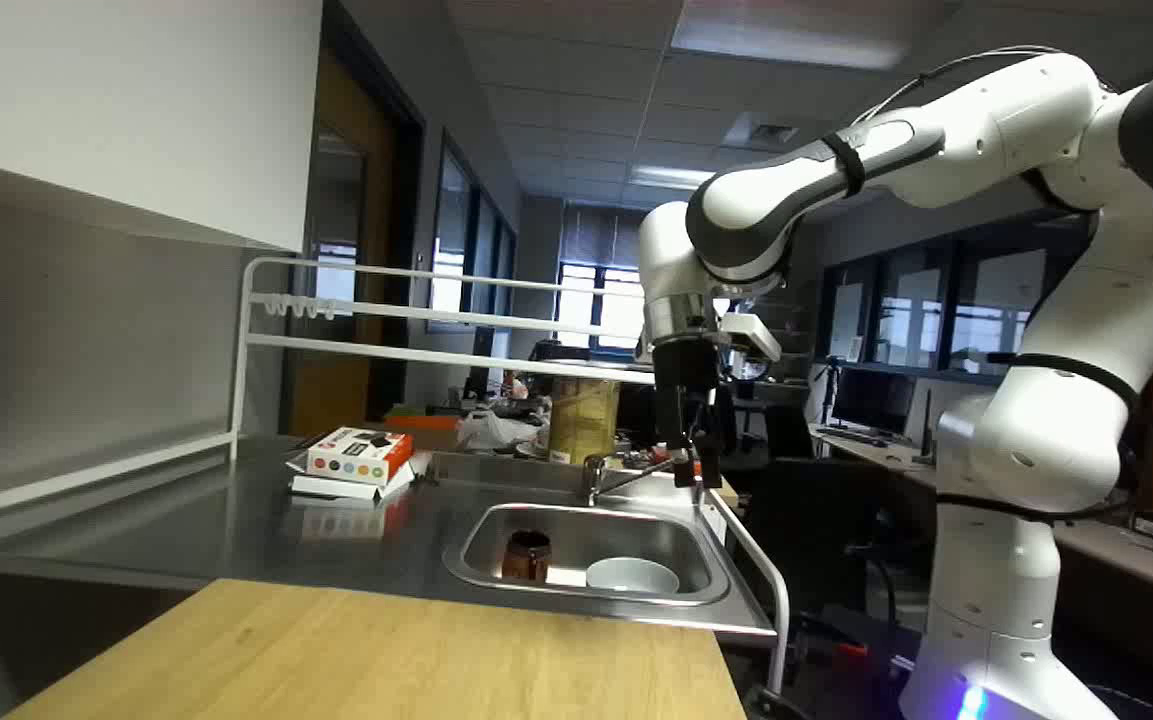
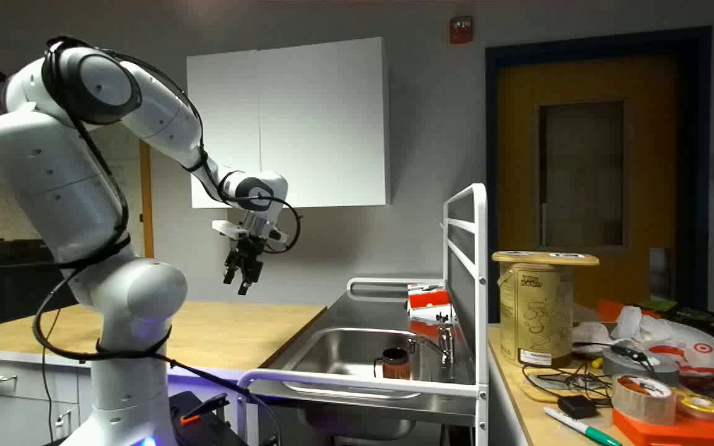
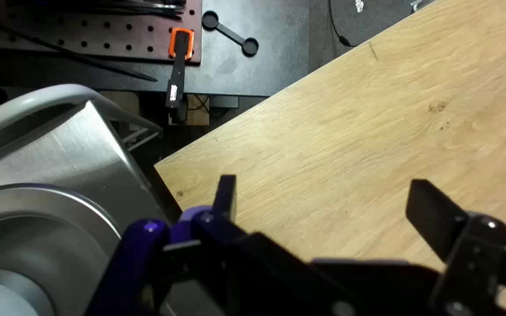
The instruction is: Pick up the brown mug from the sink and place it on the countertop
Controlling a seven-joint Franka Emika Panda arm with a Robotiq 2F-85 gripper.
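We have brown mug [image 2: 396,364] upright in sink [image 2: 338,353], long axis vertical, handle [image 2: 377,367] toward sink-side edge of wooden tabletop [image 2: 226,334]. Gripper [image 3: 323,199] spread. Mug shows in both exterior views only; wrist view shows tabletop corner.

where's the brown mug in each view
In an exterior view: brown mug in the sink, low, slightly left of centre.
In an exterior view: brown mug in the sink, low, slightly right of centre.
Wrist view: not in it.
Shared landmark: the sink, lower left in the wrist view.
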